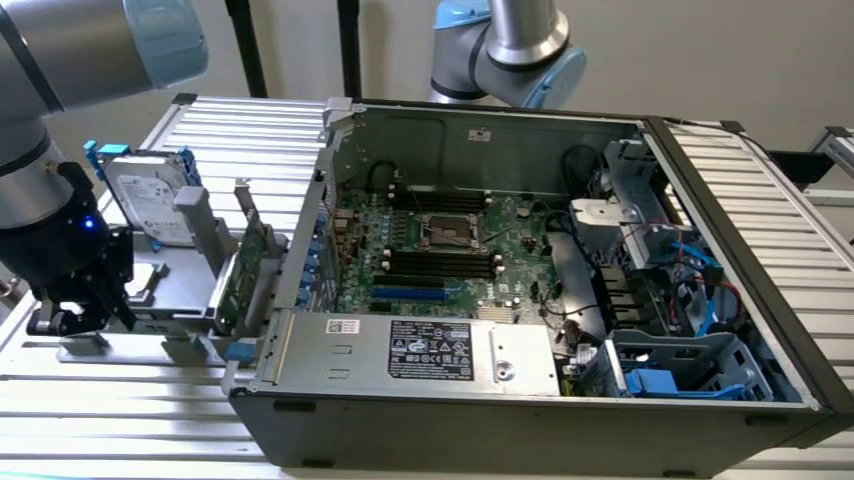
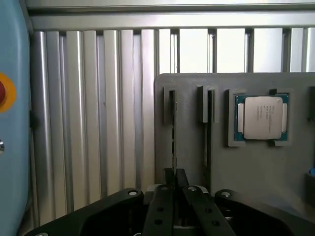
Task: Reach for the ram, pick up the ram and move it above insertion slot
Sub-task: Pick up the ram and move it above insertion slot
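Where the gripper (image 2: 174, 173) sits low over the grey holder (image 2: 256, 172), its fingers stand narrow, pinched on the edge of the ram (image 2: 173, 132) — the stick stands upright in its holder slot, seen edge-on. A processor (image 2: 261, 118) lies in a recess of the same holder. In the exterior view the gripper is at 9 o'clock of the open computer case (image 1: 534, 420) — hard drive (image 1: 144, 200) at the gripper's 1 o'clock.

The long, thin green circuit-board ram (image 2: 173, 130) stands edge-on in a slot of the flat grey holder plate (image 2: 246, 167), so its faces and chips are hidden. Its near end disappears inside the black gripper (image 2: 174, 173) pinching it, and the gripper's body is cut off by the picture's edge. Print on the square silver processor (image 2: 261, 117) is too small to read. The grey-and-blue robot arm (image 1: 54, 70) runs off the exterior view's left and top.
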{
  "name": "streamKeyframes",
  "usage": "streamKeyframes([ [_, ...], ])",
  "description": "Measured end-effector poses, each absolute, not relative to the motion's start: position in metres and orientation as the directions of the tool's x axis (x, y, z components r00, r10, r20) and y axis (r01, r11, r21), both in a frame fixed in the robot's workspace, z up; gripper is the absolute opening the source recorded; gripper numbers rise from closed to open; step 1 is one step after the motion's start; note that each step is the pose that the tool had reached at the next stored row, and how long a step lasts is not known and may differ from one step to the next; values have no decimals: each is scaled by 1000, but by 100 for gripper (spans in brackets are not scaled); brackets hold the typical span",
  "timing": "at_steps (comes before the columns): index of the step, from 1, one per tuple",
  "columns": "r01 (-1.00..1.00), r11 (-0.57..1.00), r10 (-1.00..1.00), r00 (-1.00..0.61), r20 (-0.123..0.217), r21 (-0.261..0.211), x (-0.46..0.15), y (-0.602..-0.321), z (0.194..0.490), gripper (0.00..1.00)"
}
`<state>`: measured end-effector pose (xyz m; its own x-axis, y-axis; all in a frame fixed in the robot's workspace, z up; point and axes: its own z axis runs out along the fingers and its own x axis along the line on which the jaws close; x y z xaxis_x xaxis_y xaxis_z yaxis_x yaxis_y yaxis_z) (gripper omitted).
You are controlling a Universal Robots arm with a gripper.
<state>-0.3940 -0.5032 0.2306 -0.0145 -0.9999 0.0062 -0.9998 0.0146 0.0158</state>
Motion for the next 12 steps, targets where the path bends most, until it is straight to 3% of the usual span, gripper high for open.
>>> streamKeyframes([
  [12,-999,-40,-999,40,-3,16,-384,-503,280,13],
])
